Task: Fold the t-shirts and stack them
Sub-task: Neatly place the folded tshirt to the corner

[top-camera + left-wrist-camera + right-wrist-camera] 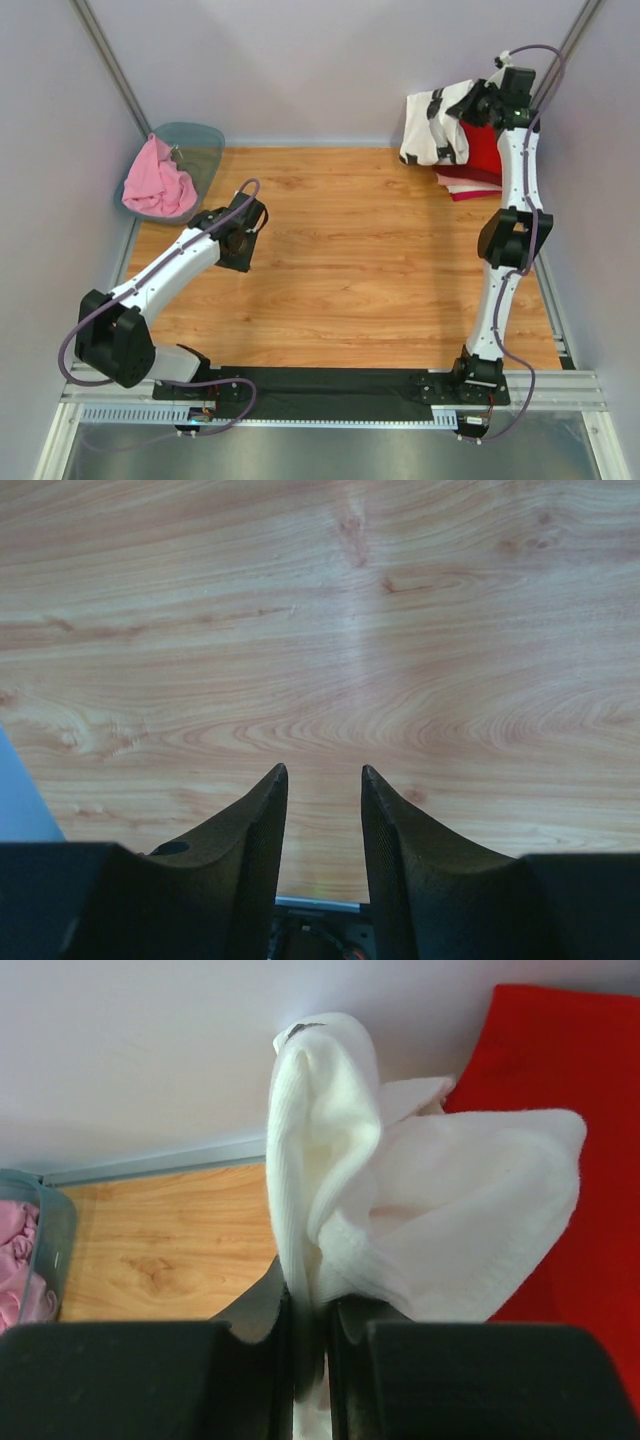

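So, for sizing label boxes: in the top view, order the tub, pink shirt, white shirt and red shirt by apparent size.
1. Tub.
2. Pink shirt and white shirt: about alike, left unranked; the white one is held bunched in the right gripper.
3. Red shirt, partly covered.

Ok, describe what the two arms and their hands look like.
The left arm and right arm both have white tubular links joined by chunky black joints. A lilac-grey cable loops loosely along each. The left hand and right hand each carry two black, tapering fingers.
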`<act>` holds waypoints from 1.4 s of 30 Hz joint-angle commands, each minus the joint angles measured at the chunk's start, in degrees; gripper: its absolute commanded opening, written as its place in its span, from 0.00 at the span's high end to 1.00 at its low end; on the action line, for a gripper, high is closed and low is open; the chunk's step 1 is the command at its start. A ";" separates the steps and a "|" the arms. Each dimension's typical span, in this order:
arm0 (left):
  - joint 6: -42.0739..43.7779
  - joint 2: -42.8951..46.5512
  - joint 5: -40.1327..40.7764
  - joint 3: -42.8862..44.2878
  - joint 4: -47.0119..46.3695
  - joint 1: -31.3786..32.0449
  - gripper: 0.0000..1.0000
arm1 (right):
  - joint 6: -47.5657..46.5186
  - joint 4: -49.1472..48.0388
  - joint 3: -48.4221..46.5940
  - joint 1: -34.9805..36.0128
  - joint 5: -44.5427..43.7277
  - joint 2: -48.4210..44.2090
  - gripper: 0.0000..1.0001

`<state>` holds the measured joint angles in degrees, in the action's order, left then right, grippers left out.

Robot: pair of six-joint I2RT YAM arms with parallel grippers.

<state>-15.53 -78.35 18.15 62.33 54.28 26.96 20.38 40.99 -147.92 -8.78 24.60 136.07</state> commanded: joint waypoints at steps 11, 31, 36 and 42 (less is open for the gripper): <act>0.15 -4.18 1.80 1.48 1.53 1.08 0.59 | 9.15 -10.84 -5.36 -10.03 10.12 -0.28 1.00; 0.15 -7.08 2.24 1.57 2.14 2.13 0.60 | 10.82 -14.45 -4.22 -18.03 10.47 11.23 1.00; 0.06 -7.61 2.59 1.57 2.23 2.31 0.60 | 11.43 -15.15 -5.62 -19.08 8.89 13.78 1.00; 0.06 -8.23 2.68 1.75 2.32 2.39 0.60 | 12.31 -16.03 -6.76 -21.46 8.54 13.61 1.00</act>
<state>-15.59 -86.17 19.88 62.33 55.94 28.91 30.48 28.45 -150.91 -26.87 35.03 148.92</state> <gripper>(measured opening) 0.395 0.105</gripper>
